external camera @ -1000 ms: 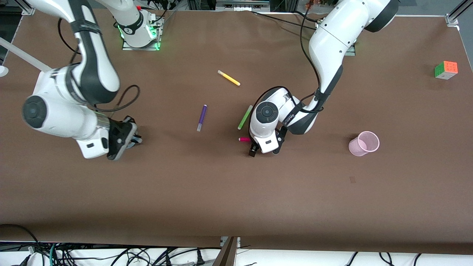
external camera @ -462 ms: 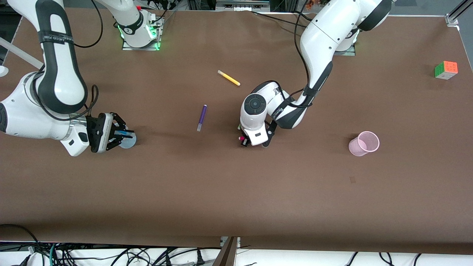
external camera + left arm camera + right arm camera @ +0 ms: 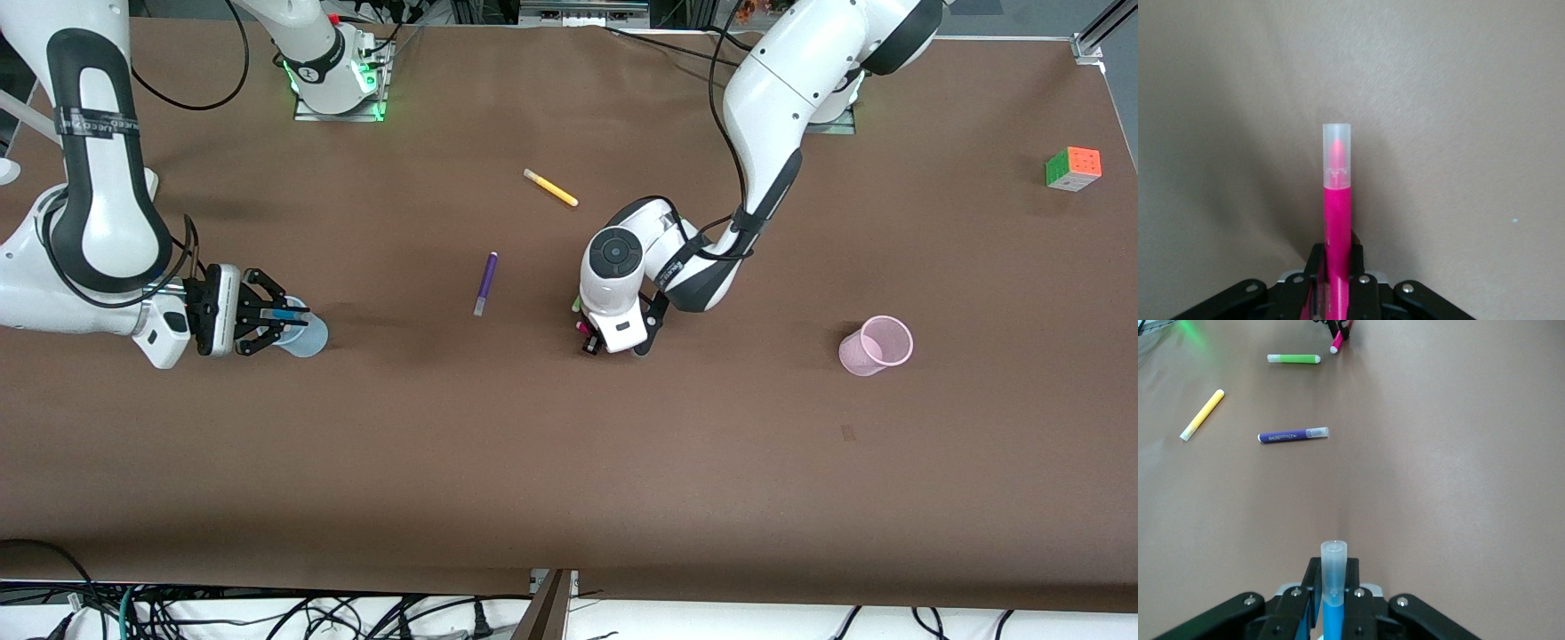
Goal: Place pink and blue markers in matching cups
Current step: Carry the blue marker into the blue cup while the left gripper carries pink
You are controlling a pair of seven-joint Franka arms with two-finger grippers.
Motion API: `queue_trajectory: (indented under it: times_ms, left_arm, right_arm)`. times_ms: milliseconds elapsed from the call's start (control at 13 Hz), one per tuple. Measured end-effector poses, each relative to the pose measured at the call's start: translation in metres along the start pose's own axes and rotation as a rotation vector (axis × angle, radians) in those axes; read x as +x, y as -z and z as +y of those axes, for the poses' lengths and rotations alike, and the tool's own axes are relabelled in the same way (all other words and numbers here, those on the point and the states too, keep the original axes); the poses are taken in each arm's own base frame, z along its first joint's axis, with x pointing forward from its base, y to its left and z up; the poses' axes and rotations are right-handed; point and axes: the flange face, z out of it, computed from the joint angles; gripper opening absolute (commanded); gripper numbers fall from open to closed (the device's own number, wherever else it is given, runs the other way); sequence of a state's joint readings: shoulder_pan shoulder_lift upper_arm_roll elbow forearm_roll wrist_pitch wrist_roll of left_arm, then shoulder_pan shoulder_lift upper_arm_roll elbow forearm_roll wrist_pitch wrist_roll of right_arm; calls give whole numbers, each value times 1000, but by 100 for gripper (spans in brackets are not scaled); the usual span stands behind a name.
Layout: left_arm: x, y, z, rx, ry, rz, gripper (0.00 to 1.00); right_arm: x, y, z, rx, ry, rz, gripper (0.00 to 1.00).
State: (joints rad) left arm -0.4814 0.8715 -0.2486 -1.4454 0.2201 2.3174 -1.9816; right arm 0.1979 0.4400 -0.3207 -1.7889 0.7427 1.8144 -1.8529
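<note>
My left gripper point(image 3: 588, 343) is shut on the pink marker point(image 3: 1337, 213) and holds it low over the middle of the table; its pale clear cap points away from the fingers. The marker also shows in the right wrist view point(image 3: 1337, 343). The pale pink cup point(image 3: 876, 345) stands upright toward the left arm's end. My right gripper point(image 3: 271, 316) is shut on the blue marker point(image 3: 1332, 617), whose greyish cap sticks out past the fingers. It holds the marker tilted, right over the pale blue cup point(image 3: 308, 338). The blue cup does not show in the wrist views.
A purple marker point(image 3: 485, 283) and a yellow marker point(image 3: 550, 188) lie on the table between the arms. A lime-green marker point(image 3: 1293, 359) lies by the left gripper, mostly hidden under that wrist in the front view. A colour cube point(image 3: 1073, 168) sits at the left arm's end.
My left gripper moved over the pink marker and shut on it. My right arm swung back toward its end, turning the gripper with the blue marker over the blue cup.
</note>
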Motion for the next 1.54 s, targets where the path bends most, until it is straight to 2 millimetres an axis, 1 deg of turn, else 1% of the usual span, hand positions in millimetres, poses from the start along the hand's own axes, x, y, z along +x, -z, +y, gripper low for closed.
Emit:
queue_trajectory:
  times_ms: [77, 154, 231, 308, 385, 462, 538, 615, 692, 769, 846, 923, 1000, 1077, 1231, 1385, 1538]
  left_arm:
    - [8, 8, 7, -16, 10, 1, 0]
    - [20, 20, 14, -27, 19, 5, 0]
    - [32, 37, 19, -20, 13, 18, 0]
    - [45, 58, 22, -2, -14, 33, 0]
    - [58, 84, 23, 19, -35, 36, 0]
    - [72, 115, 23, 43, -43, 12, 0]
    - [91, 149, 22, 63, -45, -35, 0]
    - [117, 184, 19, 80, -42, -98, 0]
    - [149, 216, 14, 92, -34, -168, 0]
    - [182, 241, 7, 101, -27, -230, 0]
    - [214, 257, -1, 111, -23, -283, 0]
    - [244, 267, -9, 121, -19, -330, 0]
    - [271, 271, -17, 132, -19, -385, 0]
    - [296, 270, -25, 145, -24, -450, 0]
    - [350, 257, -49, 169, -56, -564, 0]
    - [409, 234, -81, 164, -91, -661, 0]
    - [456, 211, -112, 140, -110, -739, 0]
  right_arm:
    - [-5, -4, 0, 8, 4, 17, 0]
    - [-11, -9, -1, 21, 5, 35, 7]
    - [-16, -12, -2, 28, 3, 44, 46]
    - [-20, -14, -3, 33, -3, 48, 99]
    - [-22, -14, -4, 36, -11, 52, 100]
    - [-22, -14, -4, 36, -27, 55, 100]
    - [-21, -12, -3, 33, -62, 57, 100]
    - [-17, -8, -3, 28, -121, 57, 100]
    - [-11, -2, -1, 19, -197, 57, 100]
    - [0, 6, 1, 5, -277, 52, 100]
    - [15, 15, 4, -9, -358, 36, 100]
    - [33, 23, 6, -26, -443, 2, 100]
    - [55, 31, 7, -52, -528, -52, 100]
    - [75, 37, 7, -87, -606, -107, 100]
    - [108, 48, 6, -161, -774, -191, 100]
    - [127, 58, 1, -211, -936, -261, 100]
    - [137, 72, -6, -259, -1055, -344, 100]
